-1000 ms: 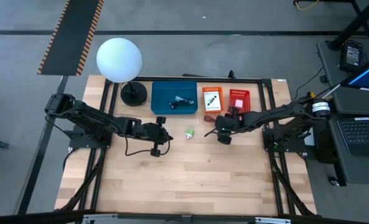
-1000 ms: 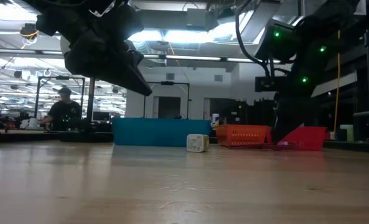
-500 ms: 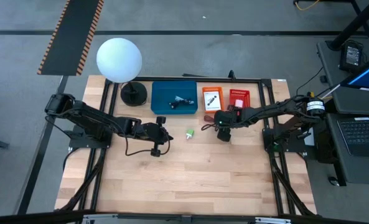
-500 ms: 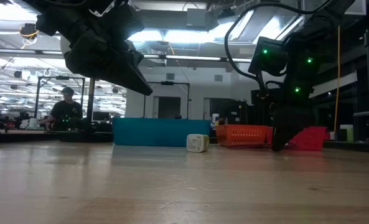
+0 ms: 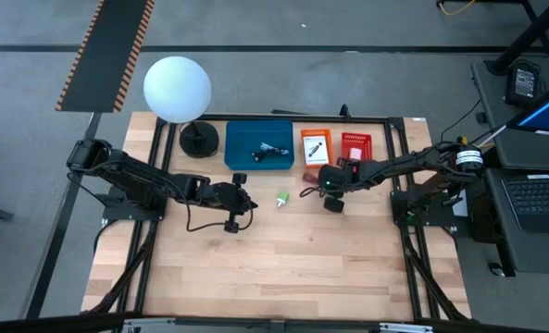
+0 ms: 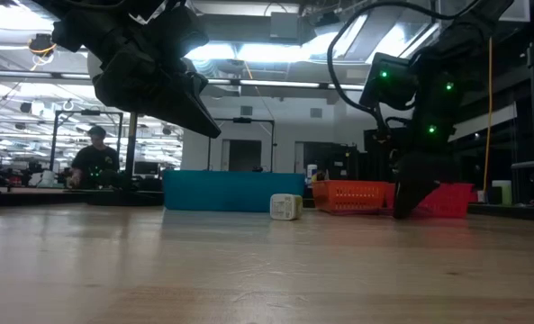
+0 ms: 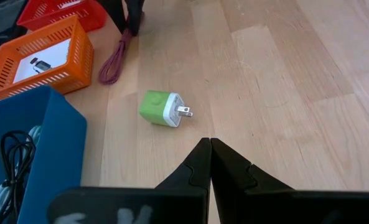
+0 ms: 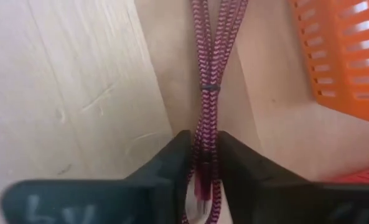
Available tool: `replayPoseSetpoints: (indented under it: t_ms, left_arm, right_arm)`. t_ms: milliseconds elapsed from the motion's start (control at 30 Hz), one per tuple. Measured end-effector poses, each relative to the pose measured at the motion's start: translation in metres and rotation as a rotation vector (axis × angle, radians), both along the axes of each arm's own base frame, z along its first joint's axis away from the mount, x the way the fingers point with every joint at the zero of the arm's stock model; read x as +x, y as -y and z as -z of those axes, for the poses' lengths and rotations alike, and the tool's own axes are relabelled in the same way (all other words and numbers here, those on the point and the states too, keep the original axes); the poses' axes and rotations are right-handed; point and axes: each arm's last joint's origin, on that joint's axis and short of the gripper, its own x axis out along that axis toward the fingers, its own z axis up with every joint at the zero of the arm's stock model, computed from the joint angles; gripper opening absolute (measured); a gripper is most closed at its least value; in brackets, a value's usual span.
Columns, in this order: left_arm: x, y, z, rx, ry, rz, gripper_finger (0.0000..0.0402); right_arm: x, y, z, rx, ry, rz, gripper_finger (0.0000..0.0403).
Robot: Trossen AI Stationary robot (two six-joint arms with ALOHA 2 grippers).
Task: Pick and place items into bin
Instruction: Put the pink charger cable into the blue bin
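Note:
A red braided cord [image 8: 210, 56], bundled with a small band, lies on the wood table in front of the orange basket [image 5: 316, 147]. My right gripper [image 8: 204, 163] is down on it, closing on its strands; the high view shows this gripper [image 5: 327, 191] right of the cord [image 5: 307, 191]. A green plug charger [image 7: 162, 109] lies on its side on the table. My left gripper [image 7: 208, 152] hovers shut and empty above the table just left of the charger [image 5: 281, 197]. The blue bin [image 5: 259, 145] holds a black cable and a white cable. My right gripper has several strands of the cord bundle [image 8: 203, 146] between its two fingers, near the bundle's right end. The fingers [image 8: 175, 155] come steeply from above and stand one on each side of the bundle. The cord lies slack on the table.
A red basket [image 5: 355, 147] stands right of the orange one, both along the far edge. A white globe lamp [image 5: 177, 88] on a black base [image 5: 199, 140] stands at the far left. Bare wood fills the table's near half. A person sits far off in the room [image 6: 94, 160].
My right gripper has moved a little toward the table's left edge and sunk down to the red cord by the orange basket. Over the last half second it has stayed there. The cord and the charger lie where they were.

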Motion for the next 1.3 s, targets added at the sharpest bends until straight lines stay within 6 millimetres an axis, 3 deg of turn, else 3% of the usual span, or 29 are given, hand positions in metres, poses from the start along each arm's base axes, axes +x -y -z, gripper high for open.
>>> replayPoseSetpoints:
  t_ms: [200,700,1000,1300]
  left_arm:
    - [0.000,0.000,0.000,0.000,0.000,0.000,0.0003]
    - [0.003,0.000,-0.004,-0.006,0.052,0.001,0.0003]
    - [0.002,0.000,-0.003,0.014,0.033,0.010,0.0003]
    - [-0.006,-0.002,-0.018,0.083,0.067,0.021,0.0003]
  right_arm:
    - [0.000,0.000,0.000,-0.006,-0.005,-0.002,0.0012]
    - [0.003,-0.001,-0.004,0.012,-0.012,-0.012,0.0005]
    - [0.013,-0.015,-0.031,0.020,-0.084,-0.127,0.0002]
    - [-0.003,-0.024,-0.076,-0.024,0.138,-0.178,0.0002]
